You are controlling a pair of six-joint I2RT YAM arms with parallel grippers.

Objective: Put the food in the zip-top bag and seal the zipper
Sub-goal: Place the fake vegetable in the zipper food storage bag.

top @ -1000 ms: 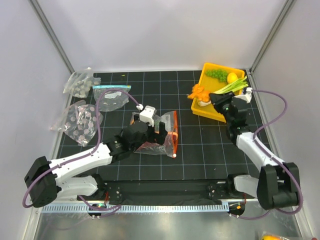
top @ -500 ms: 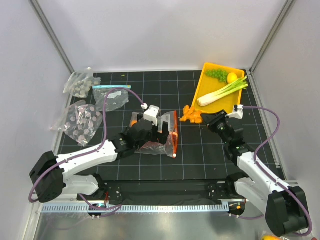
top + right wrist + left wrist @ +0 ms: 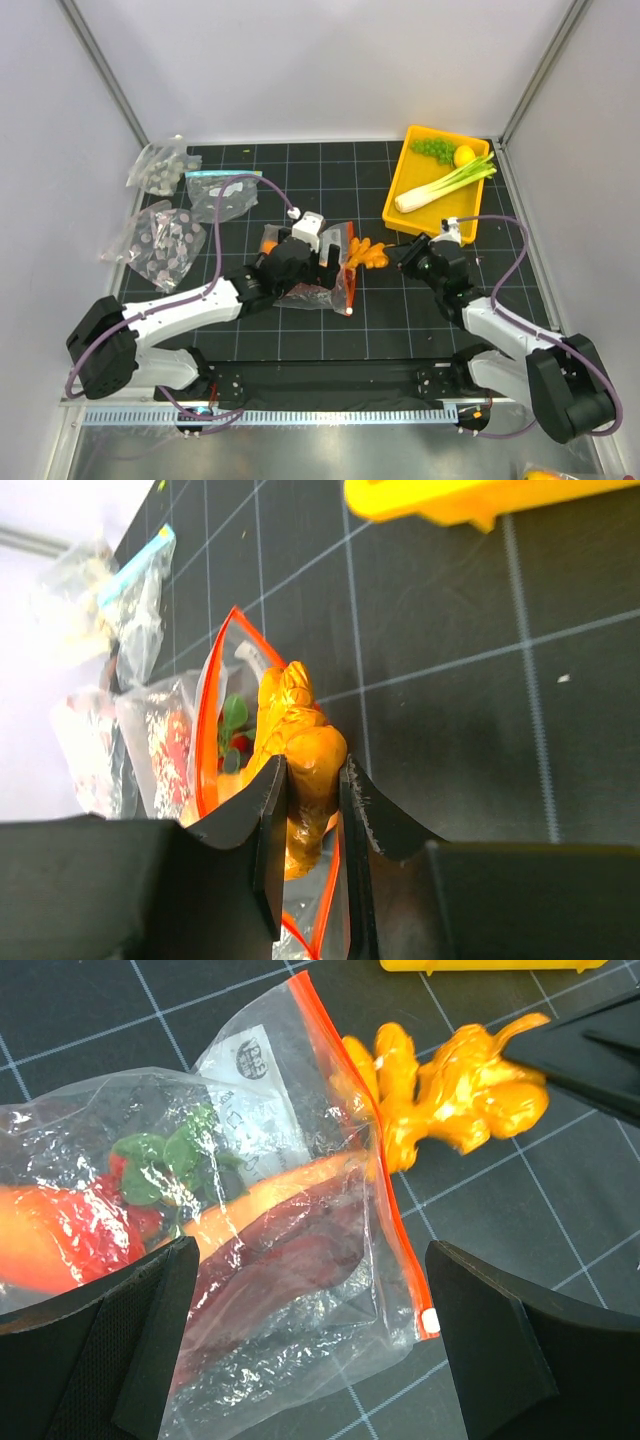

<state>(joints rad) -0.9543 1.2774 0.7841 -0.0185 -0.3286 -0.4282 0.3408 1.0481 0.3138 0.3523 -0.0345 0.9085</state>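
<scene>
Dead centre of the top view, the zip-top bag (image 3: 318, 275) lies on the black mat (image 3: 420, 320), with its orange zipper (image 3: 385, 1180) along the edge facing frame right. The right gripper (image 3: 305, 805) is clamped tight on a lumpy orange carrot piece (image 3: 450, 1100), which sits right up against the zipper. The left gripper (image 3: 310, 1270) is spread wide, one finger on each side of the bag, not pinching anything. Already inside the bag are a dark-red slab (image 3: 290, 1245) and some green bits (image 3: 165, 1155).
</scene>
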